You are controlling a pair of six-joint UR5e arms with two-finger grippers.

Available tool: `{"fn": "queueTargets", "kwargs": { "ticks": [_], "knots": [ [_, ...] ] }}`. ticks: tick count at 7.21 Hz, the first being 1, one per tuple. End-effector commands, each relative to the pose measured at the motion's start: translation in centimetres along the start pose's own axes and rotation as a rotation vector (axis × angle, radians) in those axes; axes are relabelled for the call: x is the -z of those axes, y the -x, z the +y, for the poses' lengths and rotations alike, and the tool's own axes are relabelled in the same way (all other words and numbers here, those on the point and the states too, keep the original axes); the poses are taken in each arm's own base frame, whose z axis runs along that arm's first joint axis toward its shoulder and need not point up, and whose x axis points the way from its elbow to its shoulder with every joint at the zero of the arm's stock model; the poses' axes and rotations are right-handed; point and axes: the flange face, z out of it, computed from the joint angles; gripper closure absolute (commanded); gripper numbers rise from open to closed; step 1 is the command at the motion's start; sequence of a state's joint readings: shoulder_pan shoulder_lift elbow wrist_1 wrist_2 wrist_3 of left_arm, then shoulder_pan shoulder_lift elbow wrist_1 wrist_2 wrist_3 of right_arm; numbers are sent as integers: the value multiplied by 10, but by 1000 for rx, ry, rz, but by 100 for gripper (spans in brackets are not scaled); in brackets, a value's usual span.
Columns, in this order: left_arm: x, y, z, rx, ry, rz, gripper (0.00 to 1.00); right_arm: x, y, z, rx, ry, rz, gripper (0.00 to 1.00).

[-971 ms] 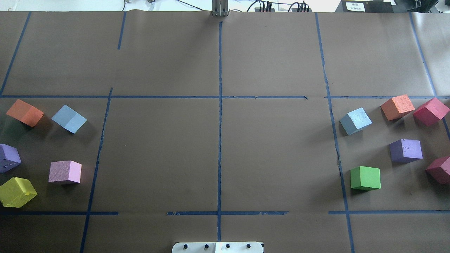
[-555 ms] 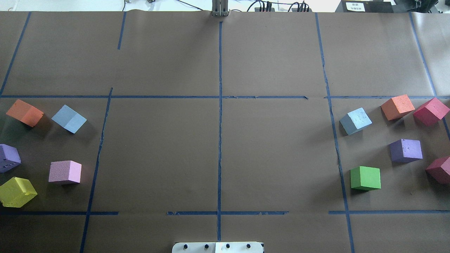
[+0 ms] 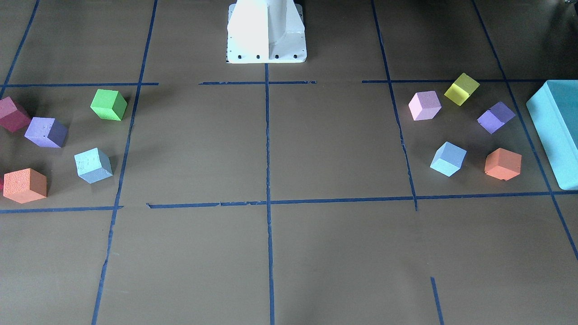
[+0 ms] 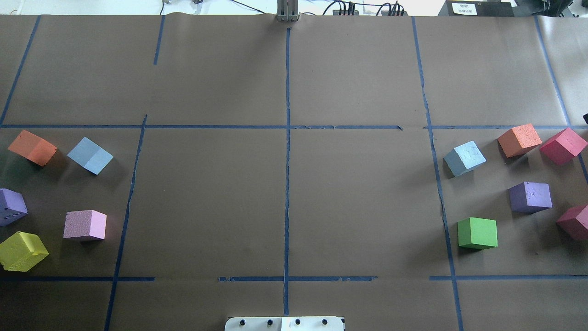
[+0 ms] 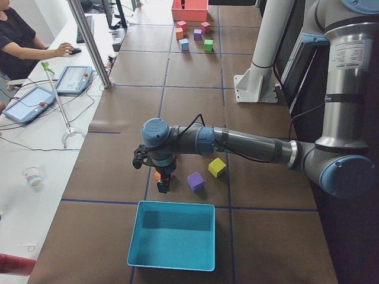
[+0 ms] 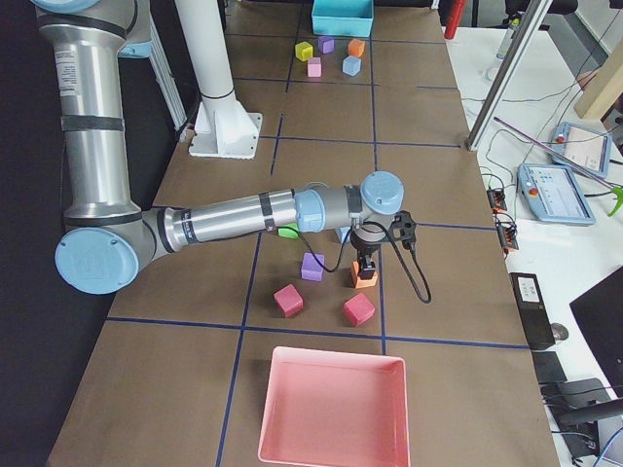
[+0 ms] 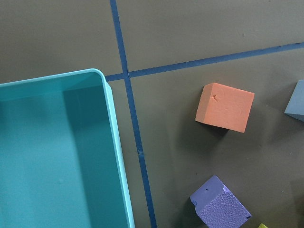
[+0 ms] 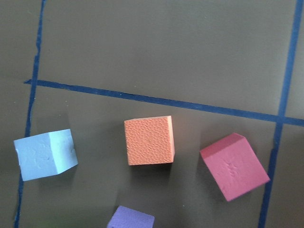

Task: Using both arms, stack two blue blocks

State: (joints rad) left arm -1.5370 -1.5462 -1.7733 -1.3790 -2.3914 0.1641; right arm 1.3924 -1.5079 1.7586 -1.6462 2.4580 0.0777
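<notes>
**Two blue blocks at opposite ends of a taped brown table**

Brown paper (image 4: 358,207) covers the long table, ruled into cells by dark blue tape lines (image 4: 287,184). The robot's white base (image 3: 266,31) stands at the middle of the near edge. Along the far side runs a white bench with tablets (image 5: 74,78), where a seated person in black (image 5: 21,41) works.

The two pale sky-blue grainy foam cubes lie unstacked and well apart. The left blue block (image 4: 90,155) is at the robot's left end and the right blue block (image 4: 464,158) at its right end.

By the left one sit an orange foam cube (image 4: 32,147), a purple cube (image 4: 11,206), a pink cube (image 4: 85,225) and a yellow cube (image 4: 22,250). A teal plastic box (image 5: 172,235) lies beyond them.

By the right one sit a second orange cube (image 4: 519,139), a crimson cube (image 4: 563,145), a violet cube (image 4: 530,196), a green cube (image 4: 477,233) and a dark red cube (image 4: 574,222). A pink tray (image 6: 333,409) lies beyond those.

The left gripper (image 5: 161,186) hangs over the orange foam cube. The right gripper (image 6: 367,265) hangs over the second orange cube. For both, I cannot tell whether the fingers are spread or together.
</notes>
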Motion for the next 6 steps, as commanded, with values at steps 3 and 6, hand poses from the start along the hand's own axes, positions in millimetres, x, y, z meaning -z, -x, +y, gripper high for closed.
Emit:
{"fn": "queueTargets", "kwargs": {
  "ticks": [3,6],
  "knots": [
    [5,-5,-1,-11,-10,-3,0,-66,138,-44,212,15,37,0],
    [8,-8,-2,-18,-17,-3,0,-124,172,-37,167,-24,104,1]
  ]
}}
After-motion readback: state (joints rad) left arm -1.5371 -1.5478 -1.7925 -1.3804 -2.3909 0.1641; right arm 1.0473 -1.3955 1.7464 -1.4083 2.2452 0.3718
